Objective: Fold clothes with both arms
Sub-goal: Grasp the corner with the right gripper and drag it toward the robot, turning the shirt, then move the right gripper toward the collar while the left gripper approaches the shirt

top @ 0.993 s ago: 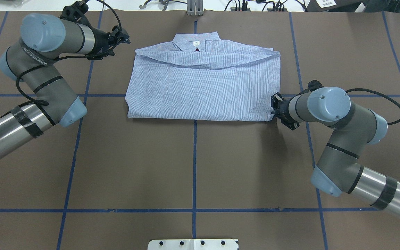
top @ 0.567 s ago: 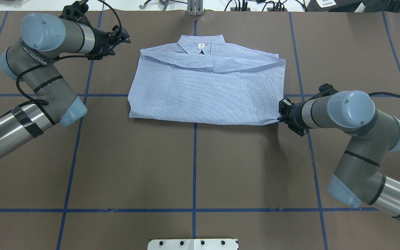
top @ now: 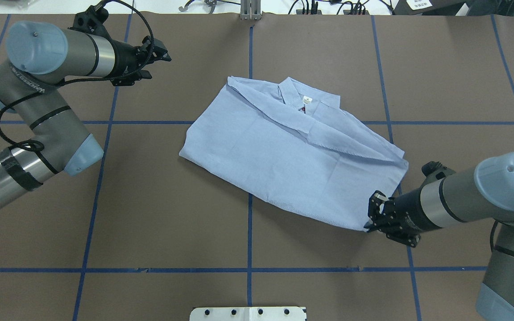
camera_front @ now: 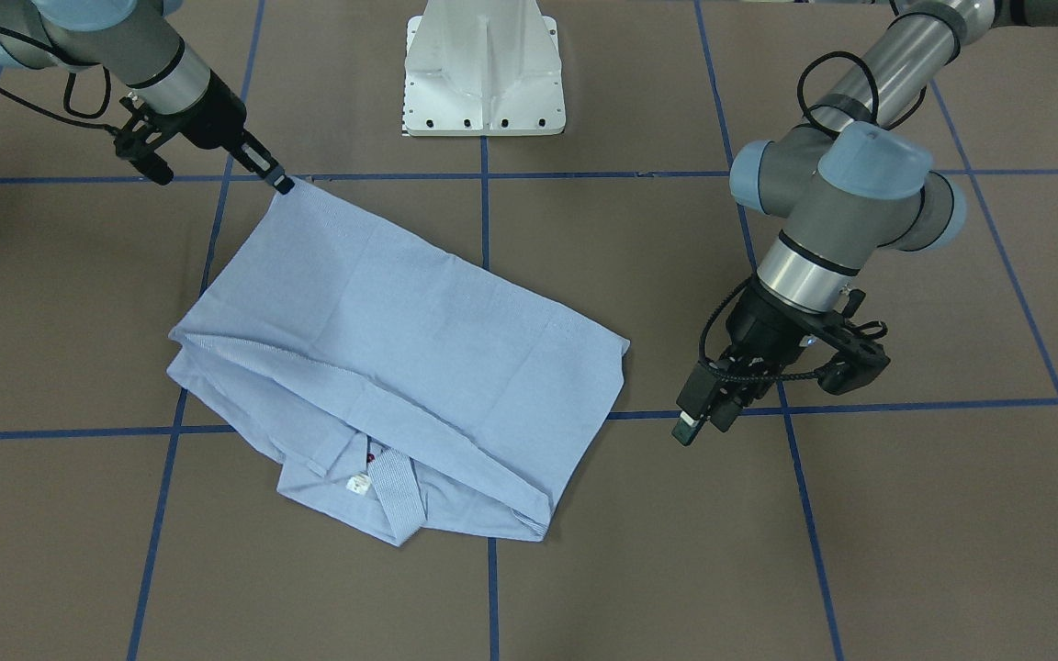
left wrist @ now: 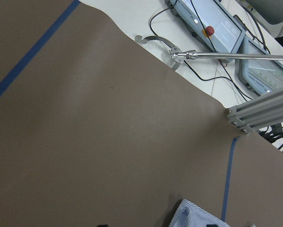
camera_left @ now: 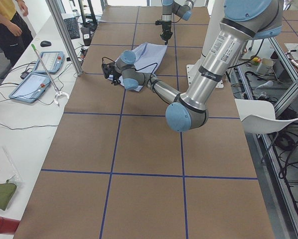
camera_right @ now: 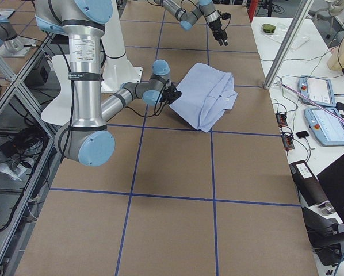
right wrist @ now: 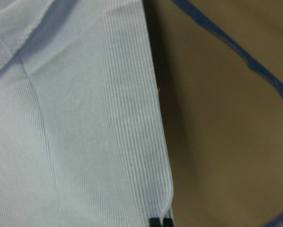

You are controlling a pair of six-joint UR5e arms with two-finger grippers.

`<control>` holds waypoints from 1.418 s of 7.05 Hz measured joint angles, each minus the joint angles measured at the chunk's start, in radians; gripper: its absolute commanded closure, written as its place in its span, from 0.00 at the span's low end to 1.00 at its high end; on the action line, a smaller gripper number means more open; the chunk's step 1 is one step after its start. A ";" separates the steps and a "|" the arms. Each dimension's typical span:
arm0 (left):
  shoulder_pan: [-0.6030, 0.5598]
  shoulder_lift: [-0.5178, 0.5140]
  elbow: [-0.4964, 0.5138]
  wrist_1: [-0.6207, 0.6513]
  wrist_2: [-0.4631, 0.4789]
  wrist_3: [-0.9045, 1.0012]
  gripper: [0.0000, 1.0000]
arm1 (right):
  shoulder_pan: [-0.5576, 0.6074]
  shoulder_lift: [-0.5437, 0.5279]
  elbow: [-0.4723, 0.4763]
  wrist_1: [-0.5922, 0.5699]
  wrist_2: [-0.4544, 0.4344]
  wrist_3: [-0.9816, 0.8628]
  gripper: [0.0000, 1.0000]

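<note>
The shirt [right wrist: 75, 123] held by the right gripper [right wrist: 161, 222]
Its striped cloth fills the left half, its edge pinched at bottom centre; brown table [right wrist: 226, 151] and blue tape [right wrist: 236, 59] on the right.

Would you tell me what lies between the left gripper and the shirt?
Only bare brown table separates the left gripper from the shirt, as seen in the overhead view.
</note>
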 measured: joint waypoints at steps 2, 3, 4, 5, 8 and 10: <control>0.085 0.110 -0.187 0.020 -0.027 -0.095 0.25 | -0.094 -0.028 0.039 0.002 0.149 -0.001 0.00; 0.132 0.157 -0.270 0.042 -0.028 -0.142 0.24 | -0.133 -0.041 0.046 0.003 0.172 -0.004 0.00; 0.183 0.186 -0.320 0.063 -0.025 -0.185 0.24 | -0.128 -0.045 0.051 0.003 0.184 -0.006 0.00; 0.235 0.203 -0.339 0.079 -0.013 -0.217 0.24 | -0.067 -0.040 0.054 0.003 0.203 -0.009 0.00; 0.375 0.159 -0.280 0.143 0.081 -0.256 0.25 | 0.240 0.056 -0.018 0.003 0.268 -0.101 0.00; 0.394 0.088 -0.184 0.165 0.108 -0.258 0.30 | 0.334 0.106 -0.091 0.004 0.260 -0.218 0.00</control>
